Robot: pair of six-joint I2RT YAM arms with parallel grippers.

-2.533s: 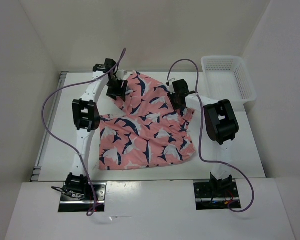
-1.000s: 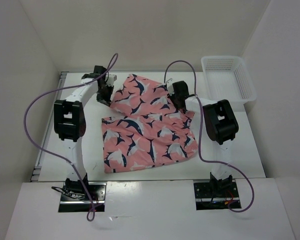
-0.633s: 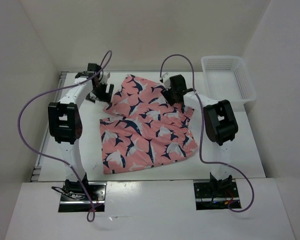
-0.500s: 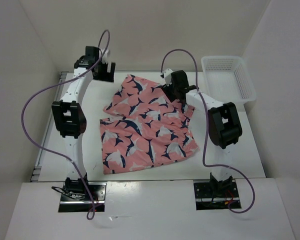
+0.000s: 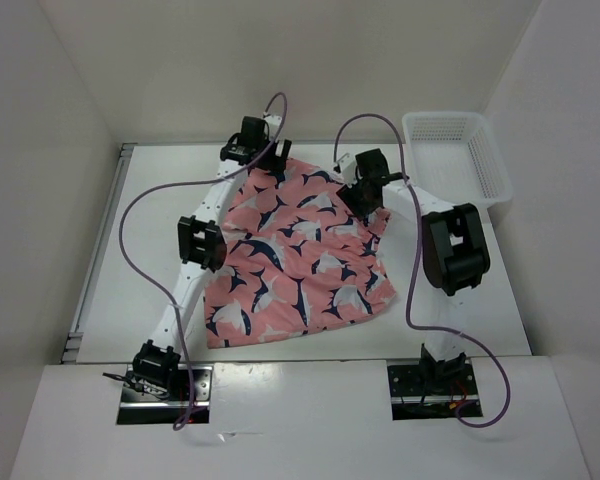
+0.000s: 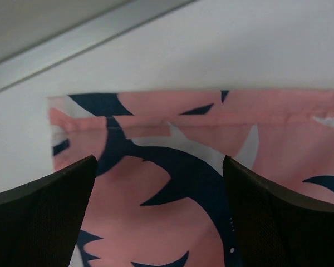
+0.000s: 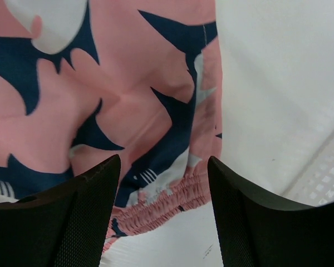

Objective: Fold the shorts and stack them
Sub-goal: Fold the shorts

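The white mesh basket (image 5: 492, 165) stands at the far right corner of the surface (image 5: 140, 250), apart from the shorts (image 5: 300, 250), which lie spread at centre. Both arms extend over the far edge of the shorts. The left end effector (image 6: 158, 161) and the right end effector (image 7: 164, 161) are released, with fingers spread and grasping nothing.

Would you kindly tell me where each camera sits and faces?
Top external: above and behind the bases, looking down; left arm, right arm, shorts, basket.
Left wrist: on the left arm, looking down at the shorts' hem; open left gripper.
Right wrist: on the right arm, looking down at the waistband; open right gripper.
Shared: all see the shorts.
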